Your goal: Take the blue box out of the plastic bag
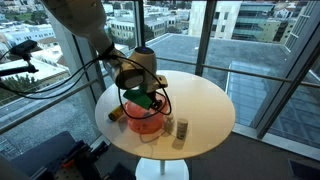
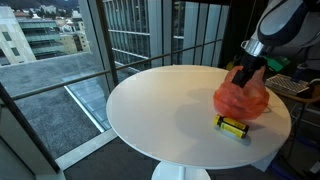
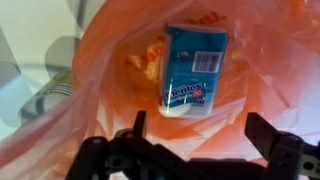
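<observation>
The blue box [image 3: 194, 68] lies inside the orange plastic bag [image 3: 110, 70], seen from above in the wrist view; it is light blue with a red-and-white logo. My gripper [image 3: 198, 125] is open, its two dark fingers just over the bag's mouth and short of the box, touching nothing. In both exterior views the bag [image 1: 146, 119] [image 2: 242, 98] sits on the round white table, and my gripper [image 2: 246, 72] reaches down into its top. The box is hidden in those views.
The round white table [image 1: 205, 100] [image 2: 160, 105] stands by large windows. A small cylinder bottle [image 1: 182, 129] stands near the bag. A yellow and dark object [image 2: 232, 126] lies in front of the bag. A brown item [image 1: 116, 115] lies at the table's edge.
</observation>
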{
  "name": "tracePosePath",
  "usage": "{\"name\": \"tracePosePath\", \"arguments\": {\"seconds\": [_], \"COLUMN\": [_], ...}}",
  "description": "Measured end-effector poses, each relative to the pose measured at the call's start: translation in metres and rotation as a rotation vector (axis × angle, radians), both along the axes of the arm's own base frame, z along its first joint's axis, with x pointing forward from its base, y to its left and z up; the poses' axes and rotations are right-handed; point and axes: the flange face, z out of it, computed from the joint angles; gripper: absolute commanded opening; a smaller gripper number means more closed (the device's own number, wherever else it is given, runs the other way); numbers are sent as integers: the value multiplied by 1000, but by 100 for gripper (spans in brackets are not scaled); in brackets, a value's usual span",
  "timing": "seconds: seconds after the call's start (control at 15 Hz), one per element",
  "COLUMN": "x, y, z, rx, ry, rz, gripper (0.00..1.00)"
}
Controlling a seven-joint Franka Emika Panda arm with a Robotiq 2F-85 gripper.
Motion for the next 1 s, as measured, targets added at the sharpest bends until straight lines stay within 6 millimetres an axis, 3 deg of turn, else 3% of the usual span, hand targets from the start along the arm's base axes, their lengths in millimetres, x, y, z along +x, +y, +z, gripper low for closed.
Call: {"name": "tracePosePath", "arguments": {"seconds": [1.0], "x": [-8], "y": [-4], "z": [-7], "rx": [7], "ry": [35], "rz": [-4], "gripper": [100]}}
